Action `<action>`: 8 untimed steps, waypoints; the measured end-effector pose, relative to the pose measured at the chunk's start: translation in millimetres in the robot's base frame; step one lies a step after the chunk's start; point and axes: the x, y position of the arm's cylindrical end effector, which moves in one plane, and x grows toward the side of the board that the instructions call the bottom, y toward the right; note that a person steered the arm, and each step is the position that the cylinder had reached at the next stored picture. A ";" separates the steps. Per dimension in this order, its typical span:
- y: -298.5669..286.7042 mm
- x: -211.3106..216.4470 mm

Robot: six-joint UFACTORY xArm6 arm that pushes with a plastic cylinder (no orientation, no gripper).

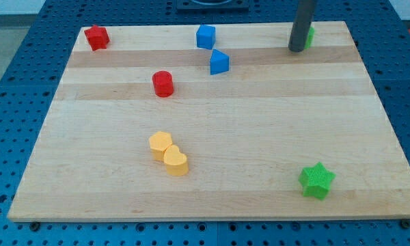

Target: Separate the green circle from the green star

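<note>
The green star (317, 180) lies near the board's bottom right corner. The green circle (308, 37) sits near the board's top edge at the right, mostly hidden behind my rod; only a thin green sliver shows. My tip (296, 49) rests on the board right against the circle's left side. The circle and the star are far apart, almost the board's full depth.
A blue cube (205, 36) and a blue triangular block (219, 62) sit at top centre. A red cylinder (162, 83) lies left of centre, a red block (96, 37) at the top left corner. Two yellow blocks (169, 154) touch each other at lower left.
</note>
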 end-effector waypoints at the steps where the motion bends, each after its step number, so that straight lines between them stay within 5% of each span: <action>1: -0.6 0.0; 3: -2.4 0.0; 5: -22.5 81.9; 8: -204.3 97.8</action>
